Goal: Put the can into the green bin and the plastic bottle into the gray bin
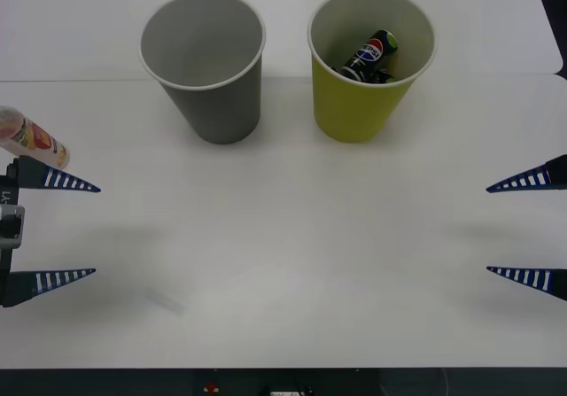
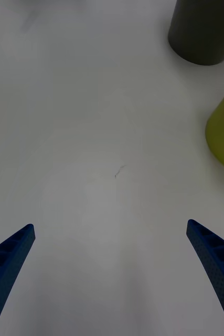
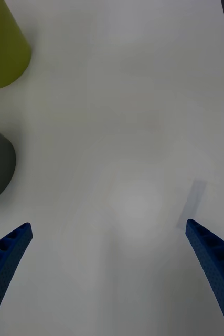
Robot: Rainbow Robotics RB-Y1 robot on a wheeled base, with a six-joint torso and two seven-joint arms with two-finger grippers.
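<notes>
White table [image 1: 292, 263]: wide bare room across its middle and near edge, both bins standing toward the far side. Gray bin [image 1: 204, 64], upright, nothing seen inside; green bin [image 1: 370, 64] just beside it on the right, upright, holding the can [image 1: 372, 57], which leans inside with its lower end hidden by the wall. Left claw [image 1: 75, 229] at the left edge and right claw [image 1: 509, 228] at the right edge, both spread wide and gripping nothing; plastic bottle [image 1: 31, 137] lying at the left edge just beyond the left claw, its end cut off.
</notes>
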